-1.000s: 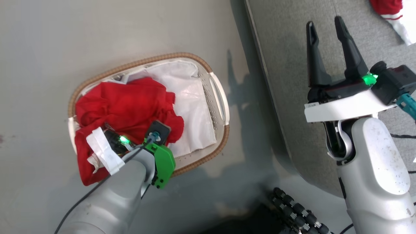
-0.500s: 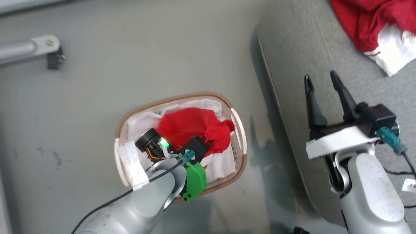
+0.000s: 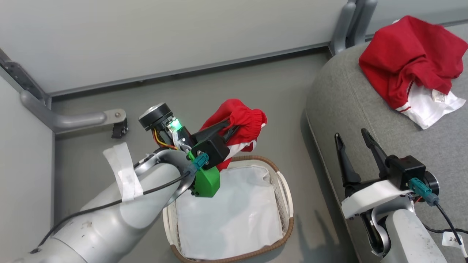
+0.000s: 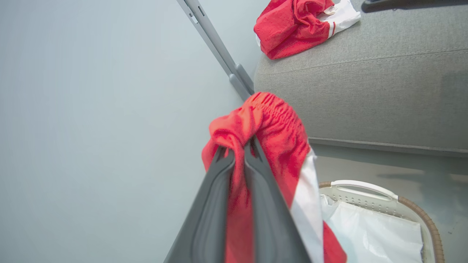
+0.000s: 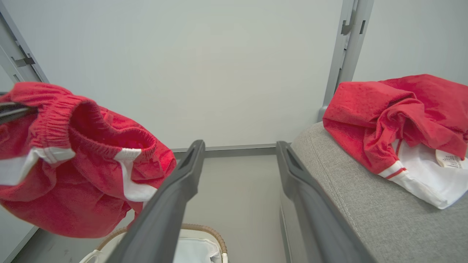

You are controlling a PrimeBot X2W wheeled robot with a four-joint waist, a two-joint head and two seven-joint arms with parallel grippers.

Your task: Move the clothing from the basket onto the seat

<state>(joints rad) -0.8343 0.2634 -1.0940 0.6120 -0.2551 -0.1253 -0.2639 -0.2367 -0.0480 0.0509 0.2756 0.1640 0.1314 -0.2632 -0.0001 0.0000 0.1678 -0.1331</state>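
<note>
My left gripper point(image 3: 234, 126) point(image 4: 239, 146) is shut on a red garment with white panels point(image 3: 239, 122) point(image 4: 278, 142) point(image 5: 73, 160), held in the air above the far end of the basket point(image 3: 287, 197) point(image 4: 365, 186). Inside the basket lies its plain white lining point(image 3: 226, 215). A second red and white garment point(image 3: 409, 69) point(image 4: 292, 25) point(image 5: 395, 113) lies crumpled on the grey seat point(image 3: 351, 98) point(image 4: 365, 84) point(image 5: 365, 212). My right gripper point(image 3: 351, 137) point(image 5: 239, 149) stands open and empty at the seat's near left edge.
The floor point(image 3: 204, 95) is grey, with a pale wall behind. A grey metal frame leg with a castor point(image 3: 91, 118) stands at the left. Another grey post point(image 3: 347, 22) rises by the seat's far corner. A cable with a white tag point(image 3: 451, 239) trails over the seat.
My left gripper has lifted the red garment up out of the basket, leaving the white lining bare. The head camera has tilted up, shifting the whole picture. The right gripper stays open.
</note>
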